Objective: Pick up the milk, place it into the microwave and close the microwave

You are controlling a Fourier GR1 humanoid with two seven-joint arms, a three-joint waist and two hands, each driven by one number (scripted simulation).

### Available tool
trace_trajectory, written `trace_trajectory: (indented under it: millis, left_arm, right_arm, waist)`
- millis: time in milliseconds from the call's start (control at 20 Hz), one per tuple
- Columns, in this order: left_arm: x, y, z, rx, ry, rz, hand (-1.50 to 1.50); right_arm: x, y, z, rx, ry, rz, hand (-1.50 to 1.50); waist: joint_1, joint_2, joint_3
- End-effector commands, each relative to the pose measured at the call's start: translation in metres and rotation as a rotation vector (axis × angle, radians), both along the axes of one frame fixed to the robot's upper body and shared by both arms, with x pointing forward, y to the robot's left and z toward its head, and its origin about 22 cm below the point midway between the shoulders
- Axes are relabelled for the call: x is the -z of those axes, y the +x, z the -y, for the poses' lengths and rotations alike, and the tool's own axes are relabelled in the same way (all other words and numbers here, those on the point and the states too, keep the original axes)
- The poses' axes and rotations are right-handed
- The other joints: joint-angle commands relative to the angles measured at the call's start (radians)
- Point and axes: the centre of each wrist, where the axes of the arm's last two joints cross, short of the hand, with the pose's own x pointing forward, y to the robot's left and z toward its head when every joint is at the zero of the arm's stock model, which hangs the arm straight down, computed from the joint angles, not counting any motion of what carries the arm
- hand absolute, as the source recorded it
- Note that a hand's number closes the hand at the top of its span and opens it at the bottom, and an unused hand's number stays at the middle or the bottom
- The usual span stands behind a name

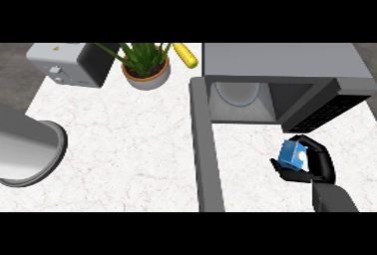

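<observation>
At the far left edge, a large grey cylinder [26, 149] with a dark rim is seen lying over the white marbled worktop [125, 144]; whether it is a forearm cannot be told, and no left robot hand is shown. At the upper left of the worktop a grey toaster [70, 63] is set. Just to its right, a potted plant [146, 67] with green leaves is placed in a round pot, and a yellow object [185, 55], tilted, is seen close beside the leaves; what it is cannot be told.

Further right, the microwave [283, 62] is found with its door [205, 149] swung wide open, the door running down the view as a long grey slab. Inside the open cavity a pale round turntable [237, 93] is visible. A dark control panel [324, 112] is seen at the microwave's right side.

Below and in front of that panel, outside the cavity, the blue and white milk [293, 155] is held above the worktop. The right robot hand [318, 164] is curled round it, its black fingers closed on the carton's sides.
</observation>
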Motion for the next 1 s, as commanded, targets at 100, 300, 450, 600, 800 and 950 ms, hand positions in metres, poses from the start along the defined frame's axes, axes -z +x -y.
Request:
trace_trajectory:
  millis: [100, 300, 450, 600, 800, 950]
  left_arm:
    - [0.000, 0.002, 0.013, 0.002, -0.002, 0.047, -1.50]
    - [-0.006, -0.005, 0.007, -0.002, -0.001, 0.038, -1.50]
    - [-0.013, 0.002, 0.005, 0.003, -0.006, 0.029, -1.50]
    - [-0.001, -0.009, -0.017, -0.012, -0.009, 0.013, -1.50]
    - [-0.016, -0.022, -0.007, -0.019, -0.014, 0.003, -1.50]
    - [-0.006, -0.013, -0.005, -0.025, -0.013, 0.028, -1.50]
  right_arm:
    - [0.002, 0.020, -0.035, -0.103, 0.017, 0.056, 1.50]
    - [-0.011, 0.034, -0.048, -0.231, 0.117, 0.064, 1.50]
    - [-0.018, 0.036, -0.057, -0.285, 0.146, 0.061, 1.50]
    - [-0.051, 0.047, -0.070, -0.254, 0.100, 0.100, 1.50]
    - [-0.066, 0.045, -0.091, -0.230, 0.085, 0.105, 1.50]
    - [-0.091, 0.048, -0.109, -0.192, 0.053, 0.091, 1.50]
  waist:
    - [-0.005, 0.000, 0.000]
    - [-0.013, -0.005, 0.000]
    - [-0.022, -0.005, 0.000]
    - [-0.027, -0.010, -0.002]
    - [-0.017, -0.007, -0.001]
    - [-0.021, -0.006, -0.001]
